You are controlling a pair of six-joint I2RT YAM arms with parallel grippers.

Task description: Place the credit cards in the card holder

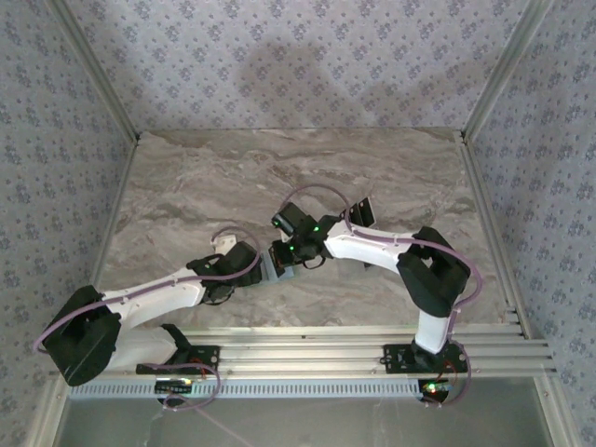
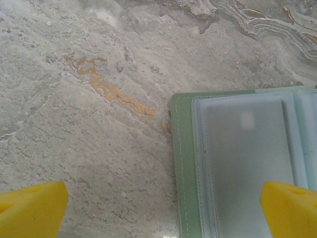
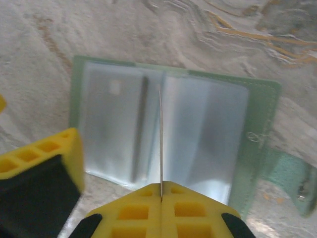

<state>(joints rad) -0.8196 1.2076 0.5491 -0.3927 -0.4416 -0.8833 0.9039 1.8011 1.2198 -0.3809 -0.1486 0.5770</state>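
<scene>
Your right gripper (image 3: 161,191) pinches a card (image 3: 160,144) edge-on over the holder (image 3: 257,124), which lies open on the table (image 3: 39,59). Your left gripper (image 2: 161,210) stands wide and empty, the holder's edge between its jaws.

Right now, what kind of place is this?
Probably a small robot test booth, not a home: a marble-look table boxed in by flowery wallpaper walls, with robot arms bolted to metal rails.
</scene>
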